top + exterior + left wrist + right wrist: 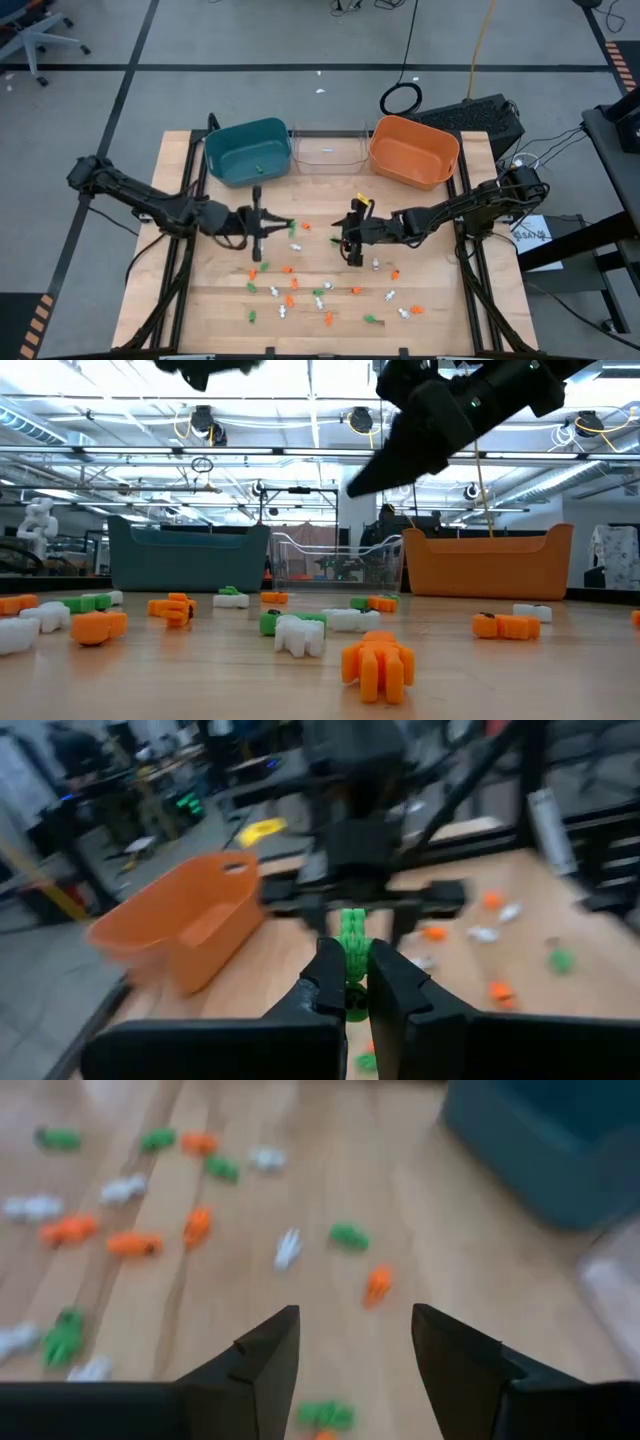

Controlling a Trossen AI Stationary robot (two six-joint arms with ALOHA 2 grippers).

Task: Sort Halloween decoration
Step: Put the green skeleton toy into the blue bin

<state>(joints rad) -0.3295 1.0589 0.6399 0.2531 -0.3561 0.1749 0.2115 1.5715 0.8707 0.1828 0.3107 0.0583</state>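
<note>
Pinched tight in the left gripper [347, 982] is a small green plastic trinket [351, 932]; it probably belongs in the teal plastic bin [247, 151] at eleven o'clock. Right gripper [356, 1342] hangs wide, empty.

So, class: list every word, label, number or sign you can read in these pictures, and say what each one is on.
None can be read.
White paper sheet off the table's right edge: dark print, too small to read.
Teal bin, clear bin, orange bin: no lettering visible.
Trinkets: no markings visible.
</note>
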